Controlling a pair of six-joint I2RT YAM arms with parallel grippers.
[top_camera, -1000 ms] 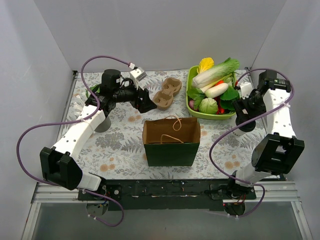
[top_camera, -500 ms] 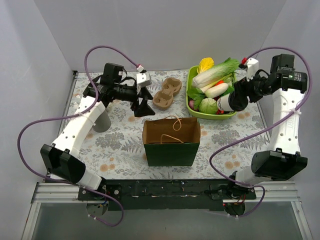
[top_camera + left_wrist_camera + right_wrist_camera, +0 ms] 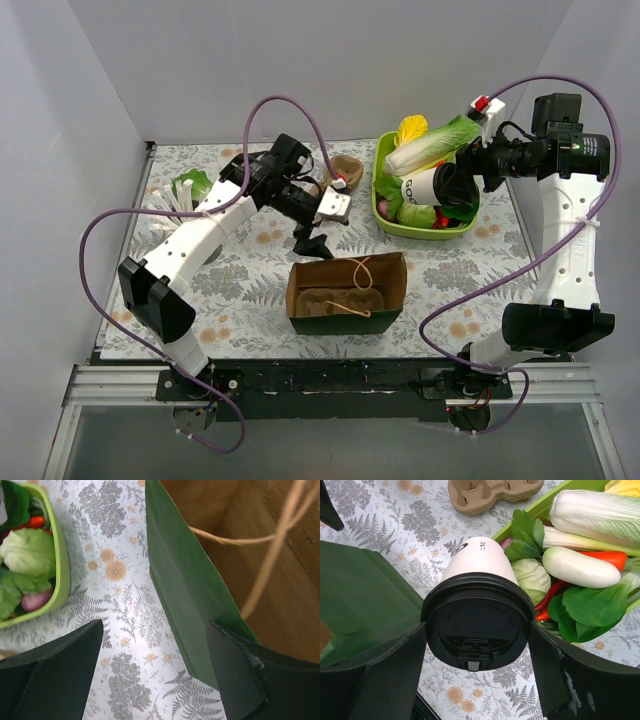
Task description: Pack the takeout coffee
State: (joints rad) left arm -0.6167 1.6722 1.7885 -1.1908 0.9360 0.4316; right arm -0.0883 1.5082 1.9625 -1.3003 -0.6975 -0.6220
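My right gripper (image 3: 452, 183) is shut on the takeout coffee (image 3: 424, 188), a white paper cup with a black lid. It holds the cup on its side above the green tray's left part. In the right wrist view the lid (image 3: 477, 625) faces the camera between the fingers (image 3: 385, 675). The green paper bag (image 3: 345, 318) stands open at the table's front middle, with a brown cardboard shape inside. My left gripper (image 3: 315, 240) is open and empty at the bag's back left rim. In the left wrist view it (image 3: 150, 680) is outside the bag's green wall (image 3: 185, 580).
The green tray (image 3: 400, 226) of vegetables stands at the back right. A brown cardboard carrier (image 3: 348, 168) lies left of it, partly behind the left arm, and it also shows in the right wrist view (image 3: 490, 492). White utensils (image 3: 165, 210) stick out at the left.
My right gripper has lifted the cup and swung it left over the tray. My left gripper has moved from the carrier to the bag's rim. The bag now gapes wider.
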